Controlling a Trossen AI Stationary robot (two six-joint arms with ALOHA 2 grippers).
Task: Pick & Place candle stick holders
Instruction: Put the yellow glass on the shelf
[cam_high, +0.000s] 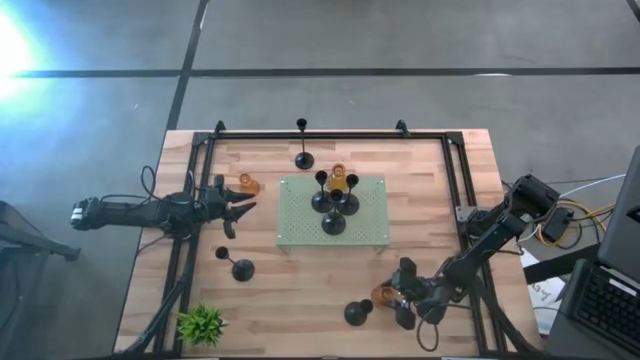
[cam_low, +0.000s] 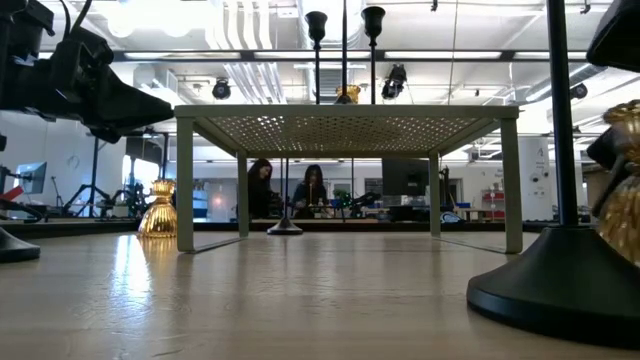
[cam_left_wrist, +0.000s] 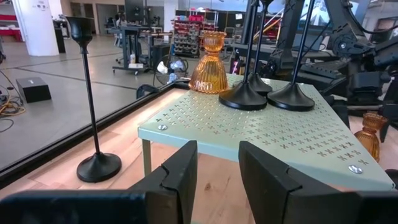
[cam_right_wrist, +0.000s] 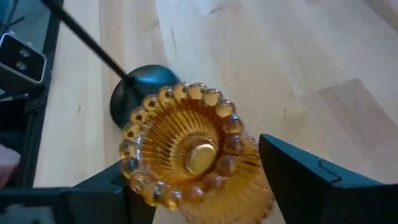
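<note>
A pale green perforated stand (cam_high: 370, 228) at the table's middle carries three black holders (cam_high: 333, 222) and one amber holder (cam_high: 338, 175). A squat amber glass holder (cam_right_wrist: 189, 155) stands upright on the wood at the near right. My right gripper (cam_right_wrist: 193, 168) is open, slanting down over it with one finger on each side. A black holder (cam_high: 358, 312) stands just beside it. My left gripper (cam_high: 243, 207) waits open and level at the left, with nothing between its fingers. Another amber holder (cam_high: 247, 183) stands close by it. My right gripper has its two fingers (cam_right_wrist: 298, 174) on either side of the amber holder's beaded top rim (cam_right_wrist: 233, 124), coming from above at a slant. Whether the fingers touch the glass, I cannot tell. The holder stands upright with its base on the table.
A tall black holder (cam_high: 303, 158) stands at the far edge and another (cam_high: 240, 268) at the near left. A small green plant (cam_high: 202, 323) sits at the near left corner. A black rail frame (cam_high: 460, 180) borders the table.
</note>
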